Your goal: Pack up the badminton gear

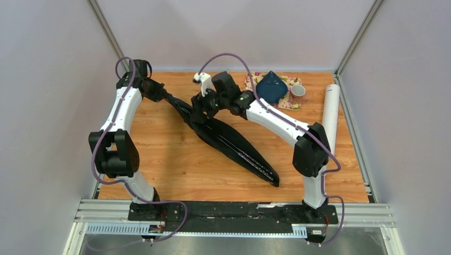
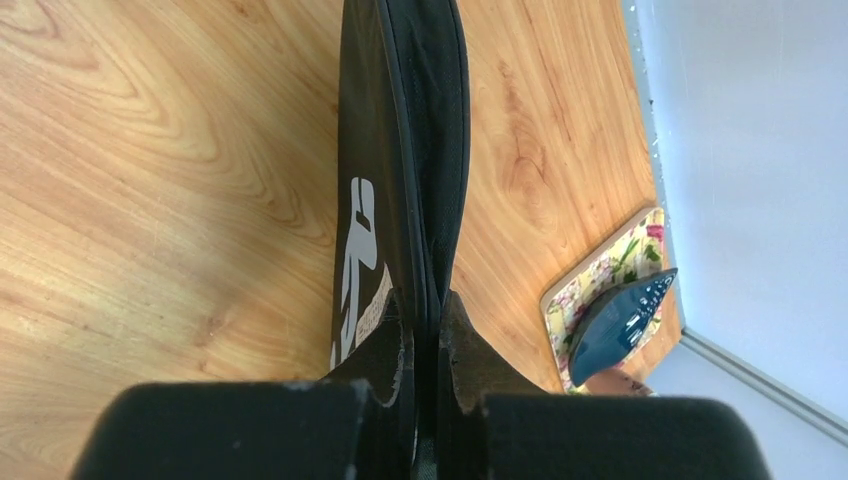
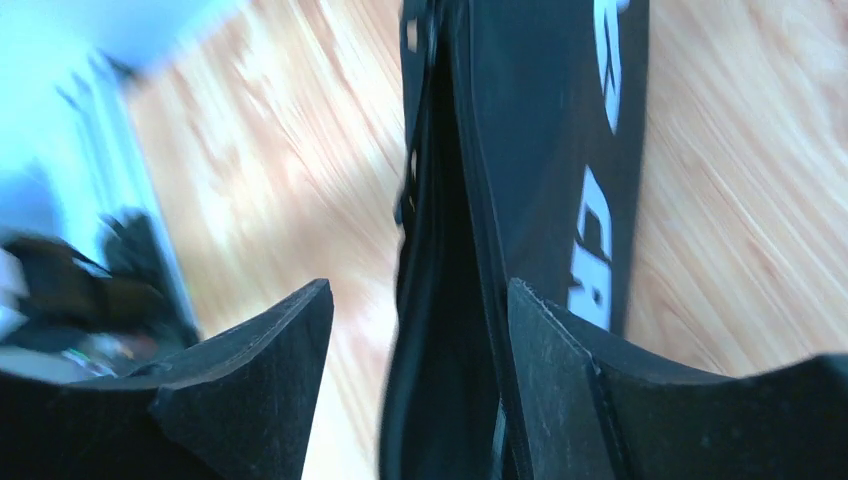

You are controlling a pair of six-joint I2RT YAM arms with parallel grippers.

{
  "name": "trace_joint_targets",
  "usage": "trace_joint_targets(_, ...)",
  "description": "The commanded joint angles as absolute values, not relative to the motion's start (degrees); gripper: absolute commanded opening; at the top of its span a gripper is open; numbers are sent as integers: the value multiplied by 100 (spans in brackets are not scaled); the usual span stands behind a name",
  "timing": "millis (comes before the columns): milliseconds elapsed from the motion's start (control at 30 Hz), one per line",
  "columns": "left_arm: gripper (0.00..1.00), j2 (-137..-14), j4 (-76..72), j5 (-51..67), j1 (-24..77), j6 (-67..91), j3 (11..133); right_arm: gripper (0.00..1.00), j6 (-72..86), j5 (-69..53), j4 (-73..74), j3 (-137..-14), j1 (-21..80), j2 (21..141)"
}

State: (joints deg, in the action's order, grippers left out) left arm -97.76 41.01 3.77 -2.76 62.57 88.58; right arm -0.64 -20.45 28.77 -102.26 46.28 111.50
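1. Landmark for all places: floral tray (image 1: 250,84), at far R of wooden table (image 1: 159,170). Blue cloth (image 1: 271,87) on it, small cup (image 1: 298,91) at its R end.
2. Left of tray and nearer the arm bases: long black racket cover (image 1: 239,149), held diagonal over table, narrow end lifted. Narrow end well left of tray, wide end nearer the bases and roughly in line w/ tray. Apart from tray, not touching.
3. At cover's narrow end, the end farthest from tray: L gripper (image 2: 430,350). Jaws pressed together, pinching the cover.
4. In L wrist view: fingers (image 2: 470,365) tight on both sides of cover's seamed edge, no gap. Cover running straight away from jaws, white lettering on one face. Tray off to the R of it, blue cloth sticking up.
5. Between L gripper and tray, on cover's narrower half: R gripper (image 3: 418,300). Jaws spread wide, gripping nothing.
6. In R wrist view (blurred): cover's zip edge standing up between the spread jaws. Close against the finger (image 3: 570,360) on the "CR" lettering side; touching or not, can't tell. Clear gap to the other finger.
7. Just R of tray, past the cup: white tube (image 1: 330,114), lying along table's R edge. Well apart from cover and both grippers.
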Motion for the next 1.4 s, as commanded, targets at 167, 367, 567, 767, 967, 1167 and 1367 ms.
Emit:
trace_joint_targets(167,0,-9651,4676,325,-290,6635,9044,26,3024,-2927,1721,-12284,4368,12470)
trace_joint_targets(367,0,-9554,4754,316,-281,6785,9009,16,2848,-2953,1468,-12542,4395,12788)
trace_joint_targets(567,0,-9571,4807,404,-281,6926,8983,5,2988,-2953,1416,-12271,4412,12727)
trace_joint_targets(767,0,-9519,4817,334,-281,7057,8903,0,3296,-2646,1204,-11505,4412,12305)
trace_joint_targets(967,0,-9448,4825,334,-290,7084,8851,0,3620,-2320,1020,-11268,4386,12349)
trace_joint_targets(1167,0,-9387,4808,360,-281,7075,8781,8,3875,-2232,783,-11355,4377,12410)
trace_joint_targets(1367,0,-9308,4685,466,-281,7075,8535,12,4087,-2469,721,-11681,4298,12674)
